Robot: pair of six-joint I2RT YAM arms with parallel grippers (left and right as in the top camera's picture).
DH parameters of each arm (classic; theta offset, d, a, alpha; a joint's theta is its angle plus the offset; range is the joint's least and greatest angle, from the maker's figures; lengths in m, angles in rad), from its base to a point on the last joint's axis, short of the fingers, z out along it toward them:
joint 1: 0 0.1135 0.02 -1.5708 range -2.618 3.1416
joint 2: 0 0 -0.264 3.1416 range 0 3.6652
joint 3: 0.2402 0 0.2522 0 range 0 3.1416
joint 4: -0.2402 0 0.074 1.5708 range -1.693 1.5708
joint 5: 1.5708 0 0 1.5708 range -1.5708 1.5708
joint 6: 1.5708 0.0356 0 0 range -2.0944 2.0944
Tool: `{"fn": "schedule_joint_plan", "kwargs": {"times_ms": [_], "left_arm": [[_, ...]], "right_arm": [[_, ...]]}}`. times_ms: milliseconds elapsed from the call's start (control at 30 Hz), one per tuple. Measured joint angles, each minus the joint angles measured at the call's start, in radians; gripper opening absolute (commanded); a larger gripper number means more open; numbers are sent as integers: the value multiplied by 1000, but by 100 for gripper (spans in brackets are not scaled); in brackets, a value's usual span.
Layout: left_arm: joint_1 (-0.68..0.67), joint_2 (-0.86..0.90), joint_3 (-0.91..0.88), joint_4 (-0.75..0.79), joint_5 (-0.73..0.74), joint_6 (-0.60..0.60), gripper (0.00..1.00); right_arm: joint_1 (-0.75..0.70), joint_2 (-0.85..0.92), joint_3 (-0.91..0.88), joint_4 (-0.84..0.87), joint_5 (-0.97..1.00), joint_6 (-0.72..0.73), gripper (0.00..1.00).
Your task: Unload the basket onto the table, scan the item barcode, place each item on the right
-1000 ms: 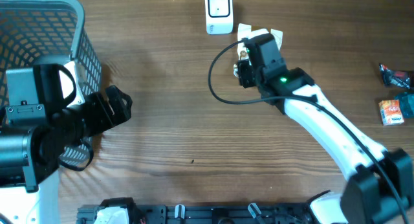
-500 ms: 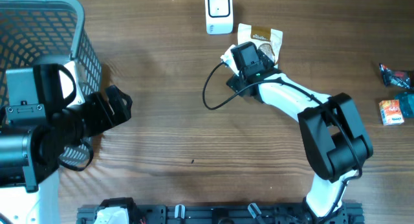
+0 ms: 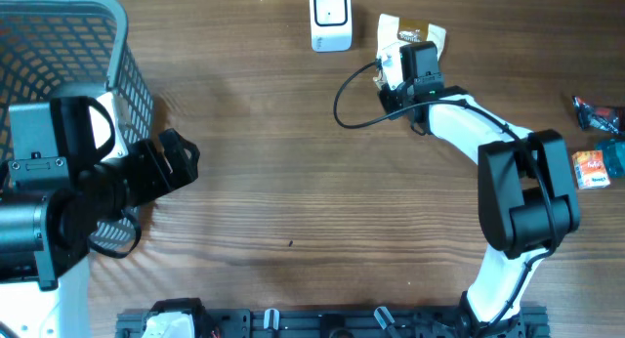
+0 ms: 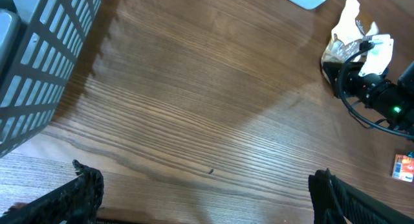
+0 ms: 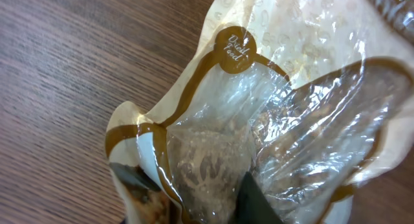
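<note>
Brown wood-grain table (image 3: 293,182). Right gripper (image 3: 408,53) at the far side, jaws narrowed onto the crinkled clear-and-cream plastic snack bag with brown trim (image 3: 402,30), just right of the white box-shaped scanner (image 3: 330,19) at the far edge. Left gripper (image 3: 181,162) spread wide, holding nothing, beside the grey plastic lattice basket (image 3: 127,74) at left.

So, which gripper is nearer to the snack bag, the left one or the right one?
Right. The right gripper sits at the snack bag itself; the left gripper is far across the table, beside the basket.
</note>
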Motion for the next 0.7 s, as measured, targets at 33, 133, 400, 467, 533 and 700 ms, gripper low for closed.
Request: {"fn": "schedule_joint_plan", "kwargs": {"times_ms": [33,133,400,467,533,700], "left_arm": [[0,0,0,0,0,0,100],[0,0,0,0,0,0,100],[0,0,0,0,0,0,100],[0,0,0,0,0,0,100],[0,0,0,0,0,0,100],[0,0,0,0,0,0,100]], "right_arm": [[0,0,0,0,-2,24,6],[0,-9,0,-5,-18,113,5],[-3,-208,-32,-75,-345,343,5],[-3,-284,-32,-75,-443,406,5],[-3,-340,-32,-76,-541,472,5],[-3,-350,-32,-98,-738,616,5]]}}
